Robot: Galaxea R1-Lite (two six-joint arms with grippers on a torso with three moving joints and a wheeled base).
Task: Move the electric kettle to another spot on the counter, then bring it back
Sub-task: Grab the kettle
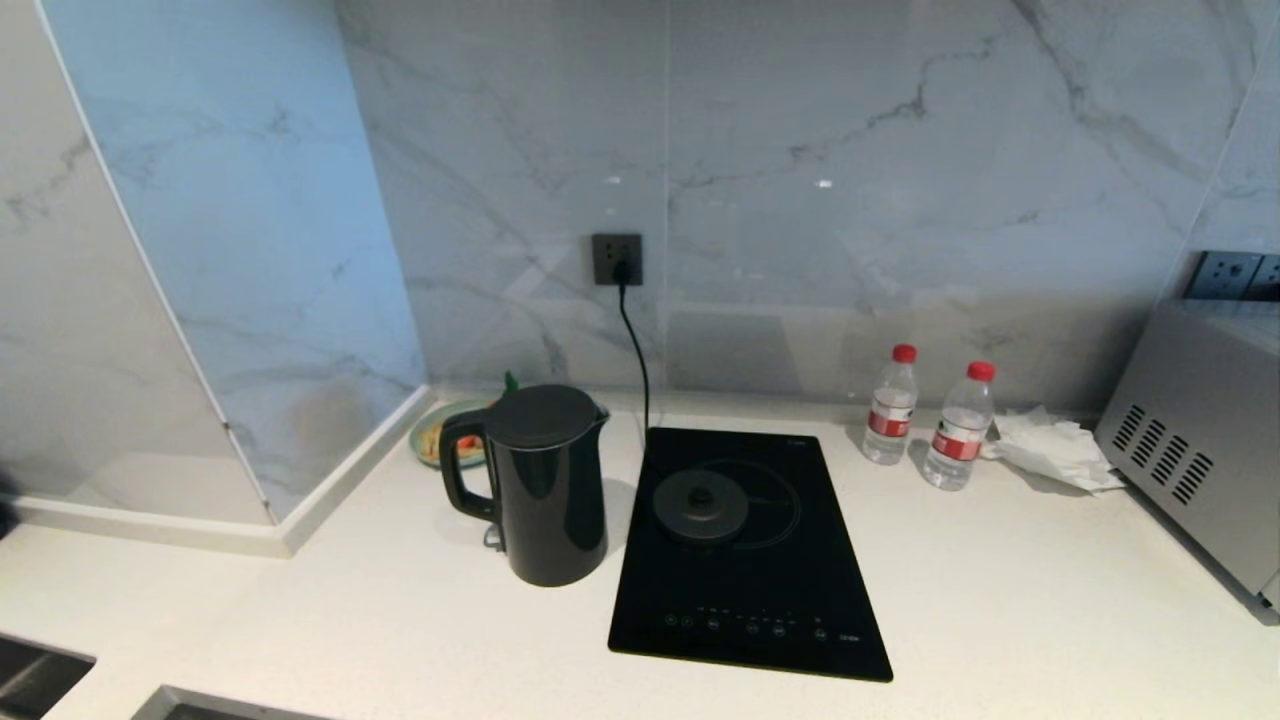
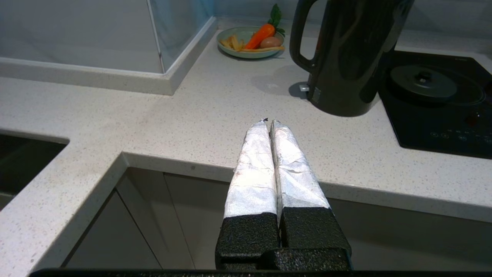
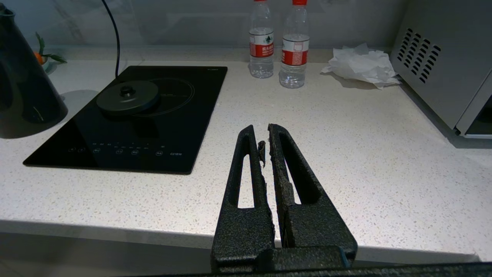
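The left hand [image 2: 268, 122] hangs over the counter's [image 2: 200, 127] front edge, its white-wrapped fingers [image 2: 253, 165] clenched together and empty. The kettle [image 2: 348, 54] stands upright ahead of it and a little toward the cooktop [image 2: 434, 119] side — well apart, bare counter between them. The right hand [image 3: 261, 134] sits likewise at the front edge, its black fingers [image 3: 240, 173] closed on nothing, with the kettle [image 3: 23, 88] far off toward the robot's left.

In the head view the kettle [image 1: 545, 485] rests on the counter [image 1: 1000, 600] just beside the cooktop's [image 1: 740, 590] left edge, handle turned away from it. On the cooktop lies a round base disc [image 1: 700, 503], its cord [image 1: 636, 340] running up to a wall socket [image 1: 616, 258]. Behind the kettle is a plate [image 2: 250, 42] with a carrot [image 2: 260, 35] — farther right, two bottles [image 1: 928, 418], a crumpled tissue [image 1: 1055, 450] and a grey appliance [image 1: 1200, 440].
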